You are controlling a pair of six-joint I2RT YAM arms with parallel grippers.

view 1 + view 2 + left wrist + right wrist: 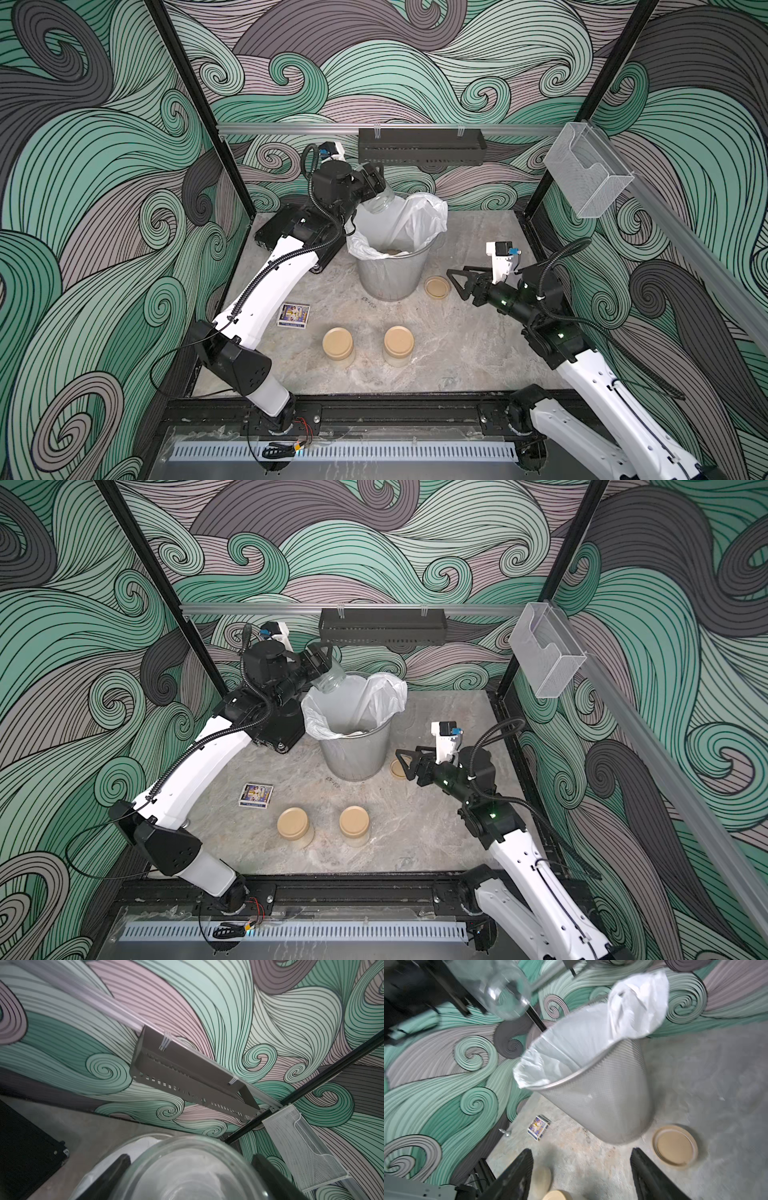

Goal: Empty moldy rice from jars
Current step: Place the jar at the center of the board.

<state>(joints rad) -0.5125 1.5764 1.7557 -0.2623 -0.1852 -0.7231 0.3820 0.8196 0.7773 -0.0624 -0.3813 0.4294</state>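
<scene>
Holding: left claw (pixel 370 185) clamped on clear jar (pixel 380 200), which is lidless, tilted with mouth toward bin (pixel 392 278), above its far rim; jar looks empty. Rice (pixel 395 251): beige patch at bin bottom. Right claw (pixel 457 284): jaws wide apart, nothing between, high over table (pixel 457 357), beside loose lid (pixel 436 286) right of bin. Lidded jars (pixel 338 346) (pixel 398 345): two, upright, side by side, table front. Card box (pixel 294 316): left of them.

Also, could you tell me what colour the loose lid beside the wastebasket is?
The lid is tan, clearest in the right wrist view.
</scene>
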